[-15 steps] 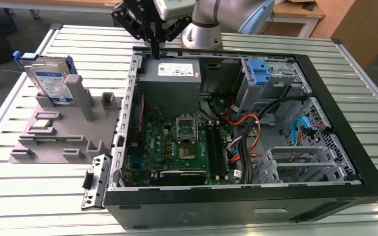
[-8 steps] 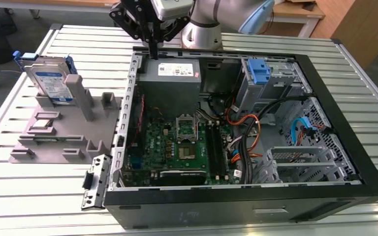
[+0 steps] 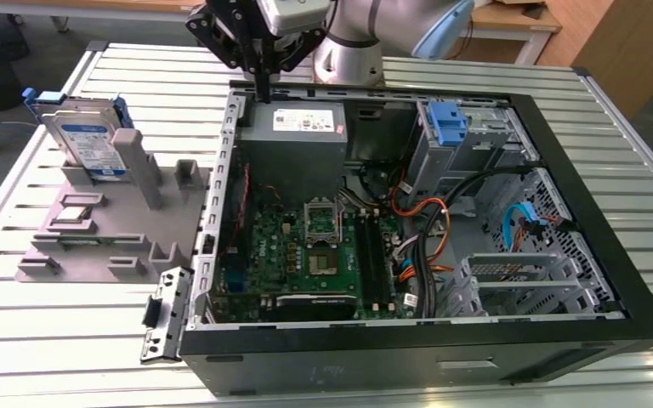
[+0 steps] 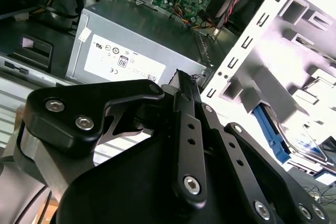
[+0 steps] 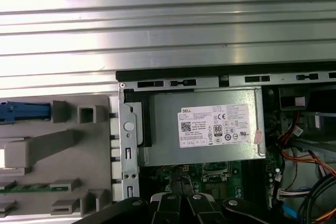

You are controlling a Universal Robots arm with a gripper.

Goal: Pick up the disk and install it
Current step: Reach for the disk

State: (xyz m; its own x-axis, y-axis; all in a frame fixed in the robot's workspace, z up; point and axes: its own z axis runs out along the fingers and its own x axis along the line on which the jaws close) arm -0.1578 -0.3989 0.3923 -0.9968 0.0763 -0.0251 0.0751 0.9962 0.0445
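Disk [image 3: 85,140] on edge at grey fixture's [image 3: 77,246] far corner, long axis upright, label toward camera. Gripper [image 3: 265,93] pressed together, empty, over power supply [image 3: 292,127].

Disk [image 3: 86,140]: silver body, white-and-blue label, blue carrier frame round its edge. Stand [image 3: 88,229] under it: plain matte grey. Table [image 3: 599,374]: pale silvery metal, ribbed in long parallel slats with dark grooves between them. Computer case [image 3: 417,353]: black shell, bare grey metal inside. Power-supply box [image 3: 292,127]: grey with a white sticker bearing black print. Motherboard [image 3: 303,246]: green, dotted with black and silver parts. Bracket [image 3: 448,123] in the drive cage: bright blue. Cable bundle [image 3: 434,208]: orange and black strands; a thin blue cable [image 3: 519,217] near it. Gripper [image 3: 264,93]: black, silver screw heads in the second wrist view. Arm [image 3: 349,51]: silver-grey, light blue joint cap.
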